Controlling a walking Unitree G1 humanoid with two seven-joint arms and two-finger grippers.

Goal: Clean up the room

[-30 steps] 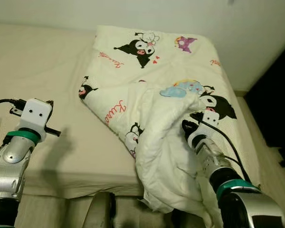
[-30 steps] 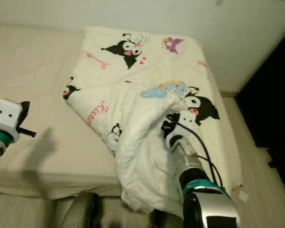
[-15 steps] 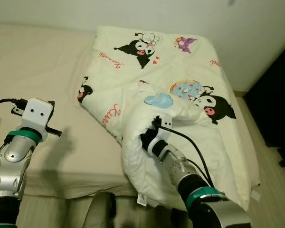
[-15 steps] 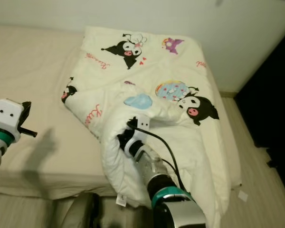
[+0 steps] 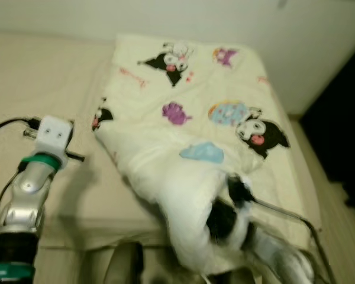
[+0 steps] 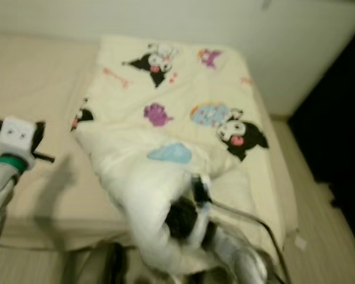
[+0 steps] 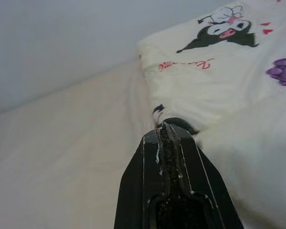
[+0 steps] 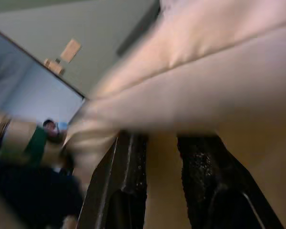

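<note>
Quilt [image 5: 189, 136] with cartoon prints lies bunched on the bed [image 5: 53, 89], its long axis running away toward the wall. The right claw [image 8: 162, 171], nearer, sits under the near fold with fingers parted around cloth. The left claw [image 7: 169, 152], fingers pressed together, hovers beside the quilt's left edge.

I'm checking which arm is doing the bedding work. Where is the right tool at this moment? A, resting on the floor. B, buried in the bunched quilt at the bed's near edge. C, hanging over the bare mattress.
B: the right tool sits wrapped in the bunched cartoon-print quilt at the near edge of the bed.
</note>
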